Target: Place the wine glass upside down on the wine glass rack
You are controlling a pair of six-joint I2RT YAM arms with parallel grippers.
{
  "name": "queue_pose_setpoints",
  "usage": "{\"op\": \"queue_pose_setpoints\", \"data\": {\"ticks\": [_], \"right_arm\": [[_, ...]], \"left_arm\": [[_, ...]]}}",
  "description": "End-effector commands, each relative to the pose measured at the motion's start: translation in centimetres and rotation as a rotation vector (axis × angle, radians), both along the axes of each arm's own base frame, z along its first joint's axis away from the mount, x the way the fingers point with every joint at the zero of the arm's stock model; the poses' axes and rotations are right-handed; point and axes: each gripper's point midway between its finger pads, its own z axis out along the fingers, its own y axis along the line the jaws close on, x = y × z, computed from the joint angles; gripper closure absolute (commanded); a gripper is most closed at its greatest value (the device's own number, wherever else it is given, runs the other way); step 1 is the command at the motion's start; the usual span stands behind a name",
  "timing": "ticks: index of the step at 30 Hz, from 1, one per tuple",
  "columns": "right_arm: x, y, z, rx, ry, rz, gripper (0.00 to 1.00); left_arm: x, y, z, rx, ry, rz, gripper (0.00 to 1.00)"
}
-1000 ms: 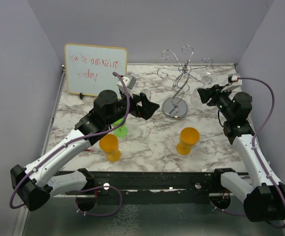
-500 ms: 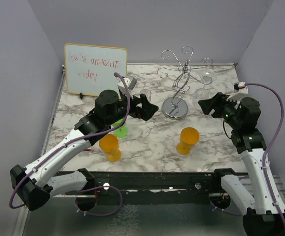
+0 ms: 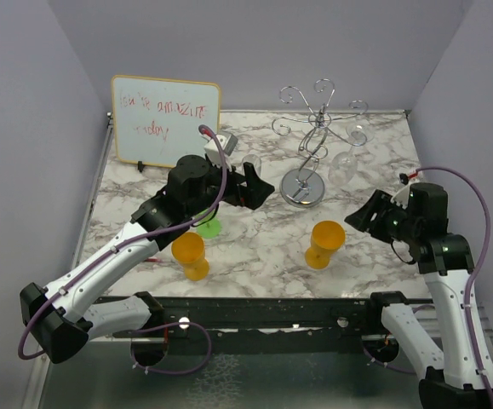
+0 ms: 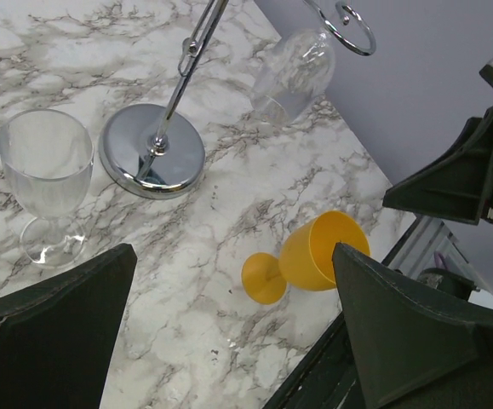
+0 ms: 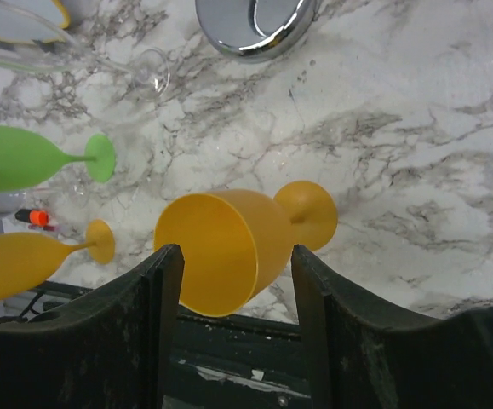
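The silver wire wine glass rack [image 3: 314, 128] stands on its round chrome base [image 4: 152, 152] at the back middle of the table. A clear wine glass [image 4: 293, 72] hangs upside down from the rack's right spiral arm, and it also shows in the top view [image 3: 346, 164]. A second clear wine glass [image 4: 46, 170] stands upright left of the base. My left gripper [image 3: 259, 186] is open and empty, just left of the rack base. My right gripper [image 3: 367, 213] is open and empty, near and to the right of the rack, above the table.
An orange goblet [image 3: 323, 243] stands in front of the rack, seen between my right fingers [image 5: 229, 251]. Another orange goblet [image 3: 190, 256] and a green one [image 3: 205, 223] stand under the left arm. A whiteboard [image 3: 165, 119] leans at the back left.
My right gripper has drawn back from the rack's right arm toward the near right, open and empty. The clear glass stays hanging on the rack. The left arm barely moved.
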Motion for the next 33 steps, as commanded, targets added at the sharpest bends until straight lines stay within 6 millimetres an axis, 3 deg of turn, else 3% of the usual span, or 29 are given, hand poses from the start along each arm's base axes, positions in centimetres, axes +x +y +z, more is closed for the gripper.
{"op": "queue_pose_setpoints", "data": {"ticks": [1,8,19,23,28,33], "right_arm": [[-3.2,0.9,-1.7,0.051,0.127,0.028,0.42],[-4.3,2.2,-4.5,0.122,0.203,0.076,0.51],[-3.2,2.0,-6.5,0.109,0.265,0.057,0.61],[-2.6,1.7,-6.4,0.082,0.274,0.06,0.69],[-1.9,1.4,-5.9,0.058,0.26,0.067,0.98],[-0.5,2.0,-3.2,0.075,0.172,0.099,0.99]], "left_arm": [[0.9,0.6,1.5,-0.057,0.01,0.089,0.01],[1.3,0.6,0.2,-0.045,0.046,0.114,0.01],[1.5,0.2,-2.0,-0.026,0.112,0.123,0.01],[1.5,0.2,-2.9,-0.031,0.141,0.132,0.01],[1.5,0.3,-3.7,-0.038,0.166,0.147,0.01],[1.7,0.8,-3.7,-0.056,0.19,0.195,0.01]]}}
